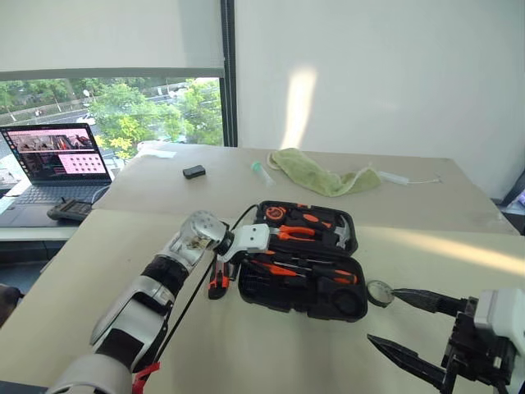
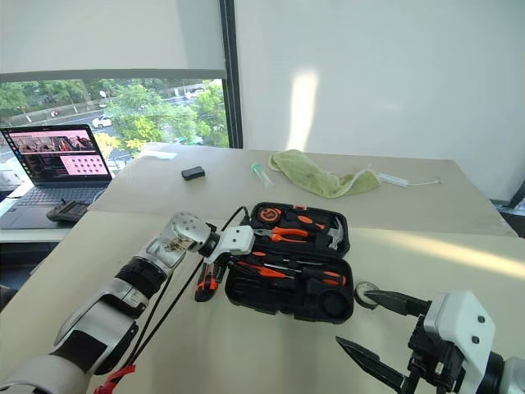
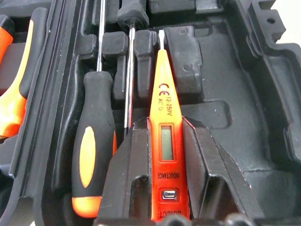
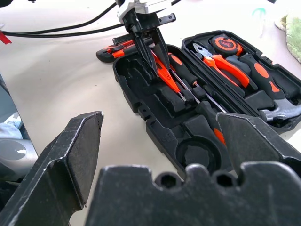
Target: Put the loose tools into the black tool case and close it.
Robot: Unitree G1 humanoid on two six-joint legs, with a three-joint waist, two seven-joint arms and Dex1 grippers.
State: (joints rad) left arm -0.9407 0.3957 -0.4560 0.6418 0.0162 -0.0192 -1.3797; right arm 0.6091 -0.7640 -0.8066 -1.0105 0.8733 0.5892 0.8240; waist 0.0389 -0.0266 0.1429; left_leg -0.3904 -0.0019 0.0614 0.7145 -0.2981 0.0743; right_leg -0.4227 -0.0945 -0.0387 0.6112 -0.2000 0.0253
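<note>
White walls and a window with green trees behind a half-lowered blind back a wide beige counter, with a second counter pushed up behind it and an open laptop on a side desk at the left. On the near counter the black tool case lies open flat, its far half carrying orange-handled pliers, a hammer and a round tape measure, its near half holding two orange-and-black screwdrivers side by side in moulded slots. Across the far counter lie a green cloth, a small black box and a white cable. From the left, the left end effector reaches down into the near half of the case, its two black fingers closed on the slim orange pen-like tool, whose tip points along a slot beside the screwdriver shafts. At the lower right the right end effector hovers with its fingers spread wide and nothing between them, near the case's right end. An orange-black utility knife lies on the counter just beside the case's left edge. A small dark tape roll rests on the counter just beside the case's near right corner
</note>
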